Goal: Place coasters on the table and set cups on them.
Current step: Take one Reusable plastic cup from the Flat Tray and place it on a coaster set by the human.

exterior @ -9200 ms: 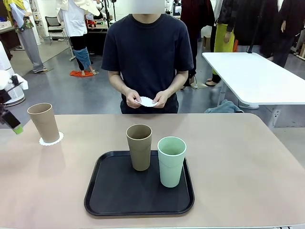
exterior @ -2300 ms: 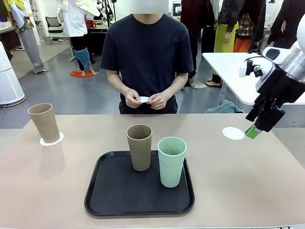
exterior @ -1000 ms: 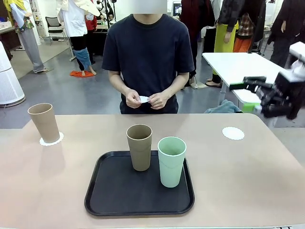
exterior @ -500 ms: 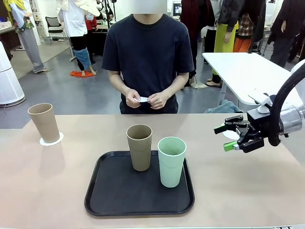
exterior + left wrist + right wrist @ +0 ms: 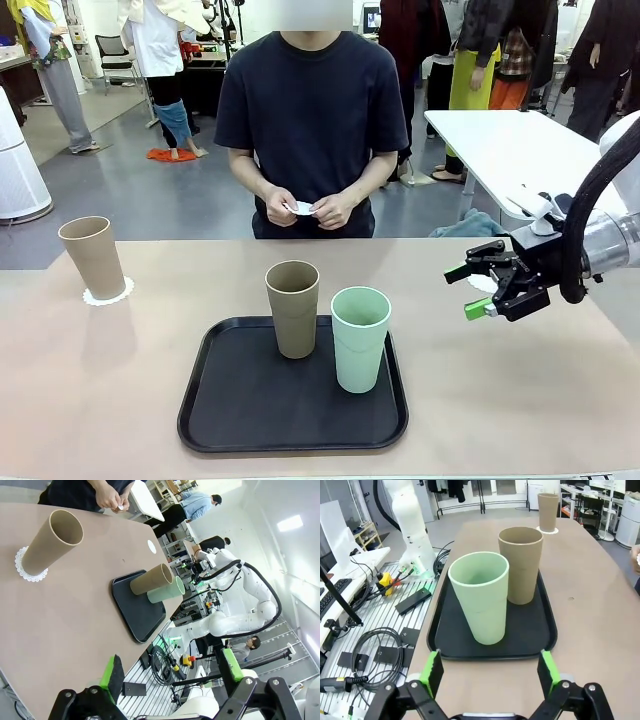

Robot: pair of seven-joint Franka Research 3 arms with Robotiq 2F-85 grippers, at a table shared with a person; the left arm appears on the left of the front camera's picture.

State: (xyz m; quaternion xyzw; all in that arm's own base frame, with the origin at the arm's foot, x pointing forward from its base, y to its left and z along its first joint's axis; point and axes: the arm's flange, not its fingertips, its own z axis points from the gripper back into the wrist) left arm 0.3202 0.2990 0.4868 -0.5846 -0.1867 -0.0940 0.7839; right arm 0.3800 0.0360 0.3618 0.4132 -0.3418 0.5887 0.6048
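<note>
Front view: fixed at the robot's edge of the beige-tan matte tabletop (image 5: 520, 400), facing across at the person (image 5: 310, 110), mid-range. Left wrist view: rolled sideways, far back, looking past the left gripper (image 5: 171, 669) along it. Right wrist view: low, close, black rectangular tray (image 5: 535, 630) just ahead of the right gripper (image 5: 489, 672). Shared by all: that tray.

One tan cup (image 5: 92, 257) stands upright on a scalloped white coaster (image 5: 107, 295) near the far left corner of the bench (image 5: 520, 400). A second tan cup (image 5: 292, 308) and a mint cup (image 5: 360, 338) stand upright, just beside each other, on a black tray (image 5: 240, 400) by the near edge. A bare coaster (image 5: 151, 544) lies flat near the far right corner.
</note>
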